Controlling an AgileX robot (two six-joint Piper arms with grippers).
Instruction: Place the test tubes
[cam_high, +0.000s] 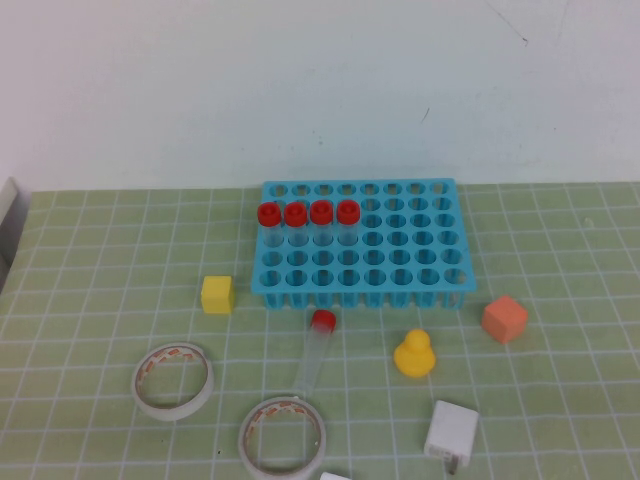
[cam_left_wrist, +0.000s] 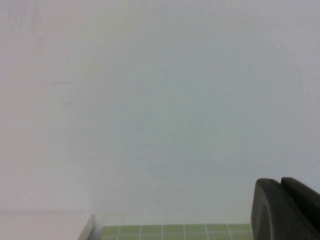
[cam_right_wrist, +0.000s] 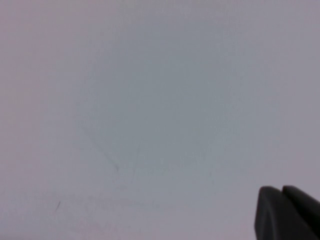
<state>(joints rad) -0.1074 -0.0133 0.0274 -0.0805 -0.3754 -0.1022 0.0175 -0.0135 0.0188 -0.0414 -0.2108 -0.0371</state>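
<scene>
The loose test tube (cam_high: 314, 355) lies on the green mat (cam_high: 100, 260) just off the blue rack's (cam_high: 420, 240) near edge at its 7 o'clock, red cap toward the rack. Four capped tubes (cam_high: 307, 214) stand in a row in the rack's far-left holes. Around the lying tube sit a yellow cube (cam_high: 217, 294) at 10 o'clock, a duck (cam_high: 414, 354) at 3, one tape roll (cam_high: 172, 380) at 8 and another (cam_high: 282, 437) just beside its foot at 6, with bare mat flanking the rack toward both side edges. The left gripper (cam_left_wrist: 280, 186) and right gripper (cam_right_wrist: 281, 192) hang raised facing the white wall, fingers clenched together, holding nothing.
</scene>
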